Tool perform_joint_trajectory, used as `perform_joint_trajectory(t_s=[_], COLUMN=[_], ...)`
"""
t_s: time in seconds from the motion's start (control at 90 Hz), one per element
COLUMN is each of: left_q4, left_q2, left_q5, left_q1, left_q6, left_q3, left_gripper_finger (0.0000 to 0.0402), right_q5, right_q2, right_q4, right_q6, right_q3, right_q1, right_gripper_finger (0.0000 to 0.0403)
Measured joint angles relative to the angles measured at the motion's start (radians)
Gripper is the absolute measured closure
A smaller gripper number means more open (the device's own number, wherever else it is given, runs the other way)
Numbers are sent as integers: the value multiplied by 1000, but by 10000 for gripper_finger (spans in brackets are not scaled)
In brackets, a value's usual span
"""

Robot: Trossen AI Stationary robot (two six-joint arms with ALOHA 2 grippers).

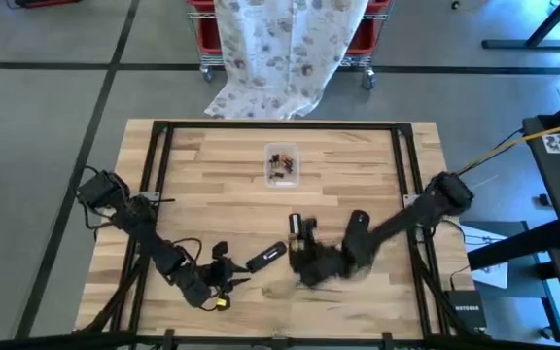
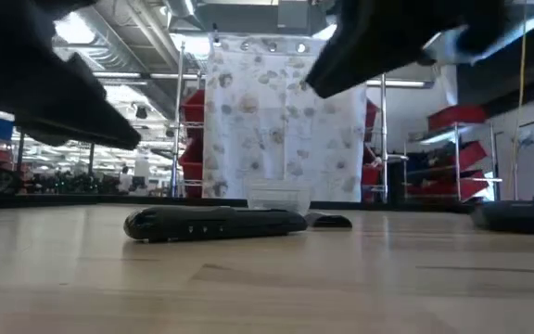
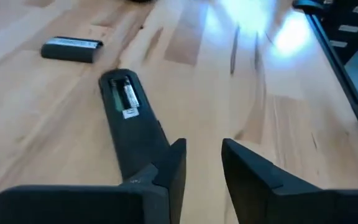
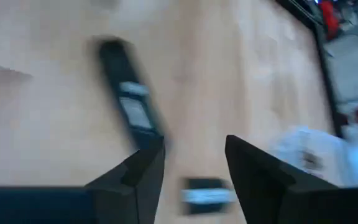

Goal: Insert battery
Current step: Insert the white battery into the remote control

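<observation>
Left wrist view: fingers [image 3: 202, 163] apart, empty, beside remote [image 3: 132, 127].

Count, per high view unless noted:

1 wooden table [image 1: 212, 165].
2 robot arms, each w/ 1 two-finger gripper: left gripper [image 1: 229, 275] near the table's front edge, right gripper [image 1: 304, 264] also twd the front edge, nearer the middle.
1 remote control [image 1: 267, 257], lying btwn the two grippers; battery bay open in left wrist view.
1 battery cover [image 3: 72, 48], loose on the table, apart from the remote.
1 clear plastic tray [image 1: 282, 164] w/ small parts, toward the back edge, approx centre; parts too small to count.
</observation>
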Motion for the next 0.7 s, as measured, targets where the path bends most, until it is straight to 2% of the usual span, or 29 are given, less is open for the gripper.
perform_joint_trajectory(t_s=[0.056,0.122,0.233,0.356,0.467,0.7], left_q4=[-2,-3,-5,-30,-67,-116], left_q2=[0,0,0,0,0,0], left_q5=[-15,-19,-20,-20,-19,-19], left_q1=[-2,1,15,27,36,66], left_q6=[8,33,65,78,68,54], left_q3=[0,0,0,0,0,0], left_gripper_finger=[315,315,315,315,315,315], right_q5=[-47,-164,-364,-513,-630,-661], right_q2=[-25,-43,-25,26,87,174], right_q4=[13,57,91,112,165,243], right_q6=[-63,-97,-58,1,2,4], right_q3=[0,0,0,-1,-1,-1], right_q1=[-84,-204,-410,-584,-666,-704], right_gripper_finger=[247,247,247,247,246,246])
